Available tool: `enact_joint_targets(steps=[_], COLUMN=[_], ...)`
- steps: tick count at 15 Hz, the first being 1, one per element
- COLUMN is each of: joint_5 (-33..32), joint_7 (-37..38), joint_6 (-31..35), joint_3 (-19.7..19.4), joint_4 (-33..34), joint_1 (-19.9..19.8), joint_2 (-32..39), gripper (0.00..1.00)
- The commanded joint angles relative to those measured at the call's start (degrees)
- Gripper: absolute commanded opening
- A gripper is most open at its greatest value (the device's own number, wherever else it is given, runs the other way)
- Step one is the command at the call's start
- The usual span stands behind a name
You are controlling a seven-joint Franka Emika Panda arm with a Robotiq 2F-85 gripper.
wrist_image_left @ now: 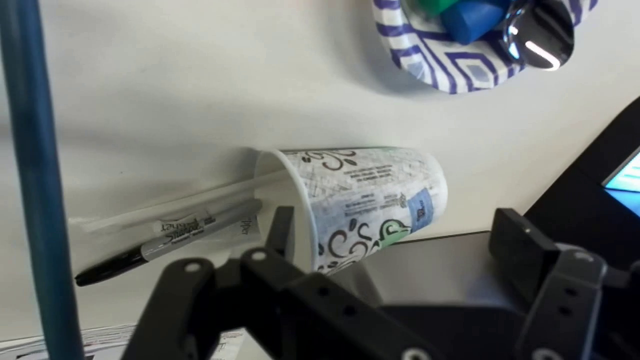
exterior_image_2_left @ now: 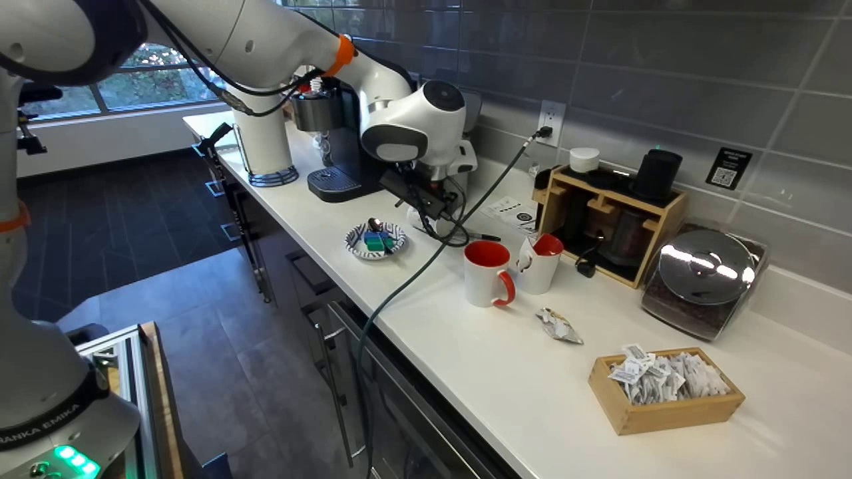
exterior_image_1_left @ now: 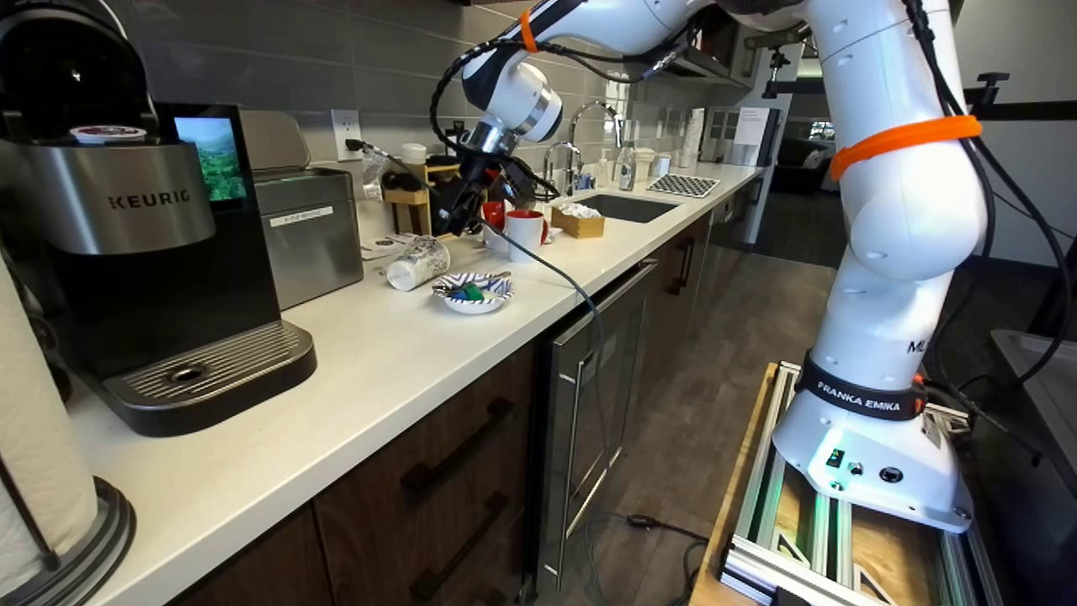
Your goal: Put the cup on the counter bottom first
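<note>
Gripper (wrist_image_left: 400, 240) spread wide, cup (wrist_image_left: 367, 200) lying sideways on counter (wrist_image_left: 210, 105): skewed squeeze could crumple or roll it, and pen (wrist_image_left: 170, 242) at its mouth could snag.

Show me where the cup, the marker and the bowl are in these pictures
Cup (wrist_image_left: 360, 200), in the wrist view: on its printed side.
Marker (wrist_image_left: 173, 242), in the wrist view: on its grey barrel.
Bowl (exterior_image_2_left: 355, 246), in an exterior view: on its patterned rim.
</note>
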Motion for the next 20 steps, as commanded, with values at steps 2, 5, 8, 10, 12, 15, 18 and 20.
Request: enact_joint_targets(steps=[2,5,8,10,12,15,18,20], joint_5=[0.84,1.08,-0.86,-1.99,-3.47,-3.13,-1.59,-0.78], joint_7=[0.71,1.39,3.96,6.22,8.39,8.76,7.45,6.86], joint_6=[0.1,1.05,1.34,1.06,1.23,1.69,3.51,5.79], joint_3=[3.7,4.81,4.31,4.04,3.99,5.31,6.99,8.47], joint_4=[4.76,6.42,7.27,7.51,7.53,7.76,8.16,8.46], joint_1=[-1.65,-1.69,-1.05,-0.91,-0.78,-1.32,-1.45,-1.48], joint_2=[4.58,6.02,6.61,6.73,6.89,7.57,8.72,9.63], gripper=[1.0,1.0,1.0,1.0,1.0,1.0,1.0,0.98])
